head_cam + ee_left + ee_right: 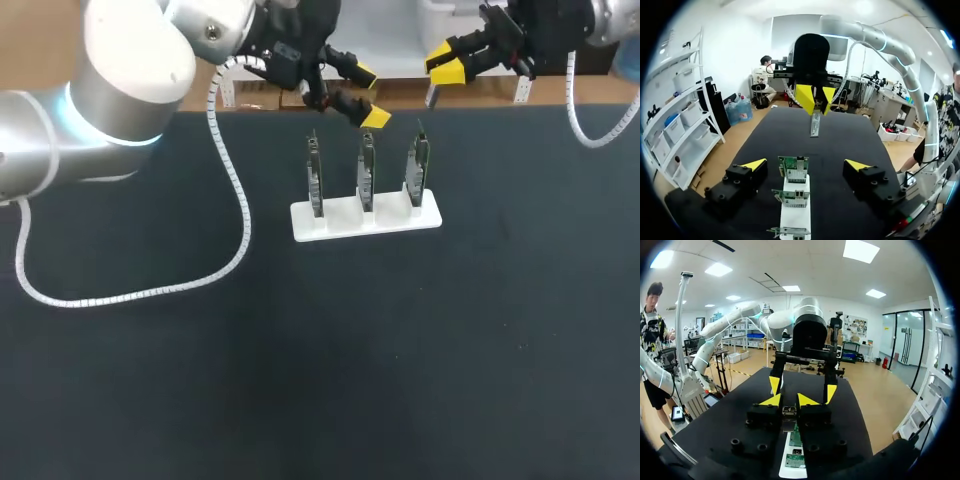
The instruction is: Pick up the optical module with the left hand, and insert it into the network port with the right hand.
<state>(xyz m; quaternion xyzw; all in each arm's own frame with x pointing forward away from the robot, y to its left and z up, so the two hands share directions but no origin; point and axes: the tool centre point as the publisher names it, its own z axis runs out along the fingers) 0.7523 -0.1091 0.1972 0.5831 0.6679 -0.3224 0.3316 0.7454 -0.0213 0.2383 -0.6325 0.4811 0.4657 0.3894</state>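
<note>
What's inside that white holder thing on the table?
Three green boards stand upright in the white holder, one per slot, in a row. Their bottom edges sit down inside the slots, so those parts are hidden.

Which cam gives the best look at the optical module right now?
Left wrist view: optical module hangs full-length from the right gripper. Head view shows a sliver; right wrist view only its end between the jaws.

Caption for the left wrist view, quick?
Open left gripper, white holder with three boards ahead of it; right gripper beyond holds the optical module.
</note>
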